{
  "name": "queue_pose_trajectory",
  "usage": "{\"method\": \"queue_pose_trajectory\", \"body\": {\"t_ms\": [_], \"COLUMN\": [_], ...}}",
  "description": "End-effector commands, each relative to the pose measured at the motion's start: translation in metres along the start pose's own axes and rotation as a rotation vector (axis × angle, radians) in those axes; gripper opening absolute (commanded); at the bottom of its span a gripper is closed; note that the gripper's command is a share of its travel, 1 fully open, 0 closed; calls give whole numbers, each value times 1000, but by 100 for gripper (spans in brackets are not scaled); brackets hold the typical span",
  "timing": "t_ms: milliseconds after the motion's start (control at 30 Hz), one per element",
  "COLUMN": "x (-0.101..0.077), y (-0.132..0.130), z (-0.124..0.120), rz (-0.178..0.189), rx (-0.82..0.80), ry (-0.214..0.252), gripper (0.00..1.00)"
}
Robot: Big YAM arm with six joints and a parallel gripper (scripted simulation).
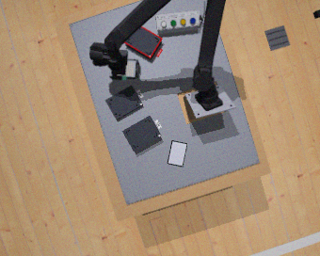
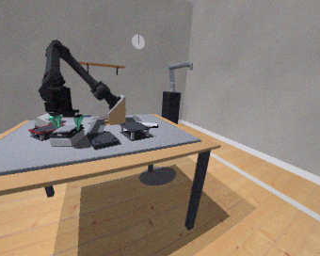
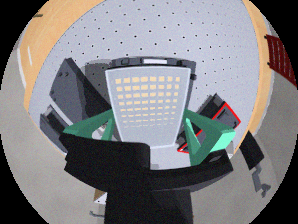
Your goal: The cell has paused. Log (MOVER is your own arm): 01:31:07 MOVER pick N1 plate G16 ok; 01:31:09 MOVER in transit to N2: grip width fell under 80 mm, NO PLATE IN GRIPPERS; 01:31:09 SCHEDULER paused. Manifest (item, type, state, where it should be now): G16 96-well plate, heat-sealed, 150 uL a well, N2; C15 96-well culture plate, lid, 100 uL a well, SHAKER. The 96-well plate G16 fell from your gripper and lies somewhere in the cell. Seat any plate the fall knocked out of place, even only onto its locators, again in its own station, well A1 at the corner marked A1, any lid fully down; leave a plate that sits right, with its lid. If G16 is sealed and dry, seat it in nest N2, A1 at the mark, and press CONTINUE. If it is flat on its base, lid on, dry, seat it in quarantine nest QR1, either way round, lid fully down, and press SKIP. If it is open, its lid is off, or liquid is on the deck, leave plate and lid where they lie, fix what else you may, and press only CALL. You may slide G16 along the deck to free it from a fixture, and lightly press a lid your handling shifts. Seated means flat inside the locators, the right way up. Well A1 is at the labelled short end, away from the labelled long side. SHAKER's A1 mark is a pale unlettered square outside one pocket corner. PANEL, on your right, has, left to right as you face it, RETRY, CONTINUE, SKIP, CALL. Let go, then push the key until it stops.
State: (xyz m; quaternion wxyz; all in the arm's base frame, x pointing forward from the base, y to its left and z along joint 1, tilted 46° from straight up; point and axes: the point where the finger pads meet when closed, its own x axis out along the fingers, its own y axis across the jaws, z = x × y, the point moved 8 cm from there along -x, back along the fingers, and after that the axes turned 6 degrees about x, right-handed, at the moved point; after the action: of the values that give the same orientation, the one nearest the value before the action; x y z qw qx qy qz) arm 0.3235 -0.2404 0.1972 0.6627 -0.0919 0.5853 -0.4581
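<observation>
A pale 96-well plate (image 3: pixel 148 103) with a grid of orange-tinted wells lies on top of a grey-white device with a dark top, and I see no liquid around it. It also shows in the top view (image 1: pixel 131 70), between the red-rimmed nest (image 1: pixel 144 41) and a dark nest (image 1: pixel 124 103). My gripper (image 3: pixel 149 112) is open, with one green finger on each side of the plate. The gripper hangs low over the plate in the top view (image 1: pixel 126 69) and in the side view (image 2: pixel 67 123). I cannot tell whether the fingers touch the plate.
A second dark nest (image 1: pixel 142 134) sits nearer the table's front. A flat white rectangular piece (image 1: pixel 177 153) lies on the deck beyond it. The button panel (image 1: pixel 178 22) stands at the far edge. The arm's base (image 1: pixel 208 101) is on the right.
</observation>
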Motion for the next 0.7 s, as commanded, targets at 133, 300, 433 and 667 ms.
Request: {"method": "queue_pose_trajectory", "body": {"t_ms": [133,300,433,667], "x": [0,0,0,1], "y": [-5,-5,-6,-4], "z": [-3,-3,-3,-4], "rz": [1,0,1,0], "rx": [13,14,14,10], "ry": [-8,-8,-8,-5], "gripper": [100,100,100,0]}}
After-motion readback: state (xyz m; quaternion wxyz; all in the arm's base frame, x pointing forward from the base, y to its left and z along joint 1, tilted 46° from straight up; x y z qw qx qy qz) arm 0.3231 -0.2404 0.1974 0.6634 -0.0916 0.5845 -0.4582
